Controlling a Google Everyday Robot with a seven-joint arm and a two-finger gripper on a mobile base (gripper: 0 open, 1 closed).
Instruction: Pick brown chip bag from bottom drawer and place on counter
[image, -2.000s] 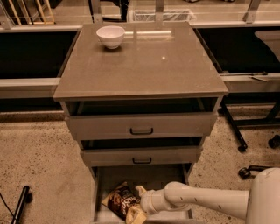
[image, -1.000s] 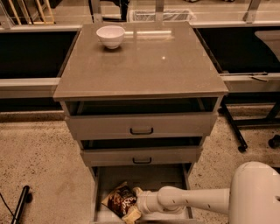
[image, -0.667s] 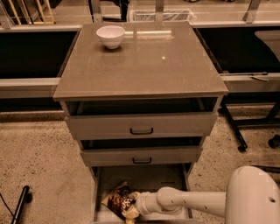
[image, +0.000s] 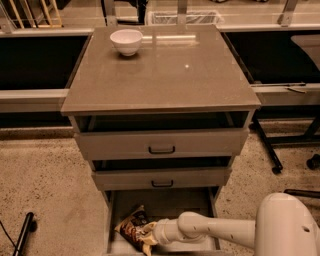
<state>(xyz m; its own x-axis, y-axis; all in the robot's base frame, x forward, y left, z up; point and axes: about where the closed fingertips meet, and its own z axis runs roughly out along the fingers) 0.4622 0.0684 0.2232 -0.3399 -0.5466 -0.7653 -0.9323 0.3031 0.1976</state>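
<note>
gripper (image: 149, 236) was low in bottom drawer (image: 167, 201), reaching in from right, right up against brown chip bag (image: 131, 227) - whether it had hold of bag, could not tell; bag lay crumpled at drawer's front left; white arm (image: 215, 231) stretched across drawer front; two upper drawers (image: 161, 160) stood partly open; white bowl (image: 126, 41) sat on counter (image: 165, 75) - far left corner, well apart from bag

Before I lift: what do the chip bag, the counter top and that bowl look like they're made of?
Brown chip bag: likely thin plastic or foil film, since it is crinkled and creased. Counter: a hard, glossy grey-brown slab, maybe laminate or stone; it mirrors the lights. White bowl: smooth, probably ceramic or plastic. The gripper is at the bag in the bottom drawer.
</note>
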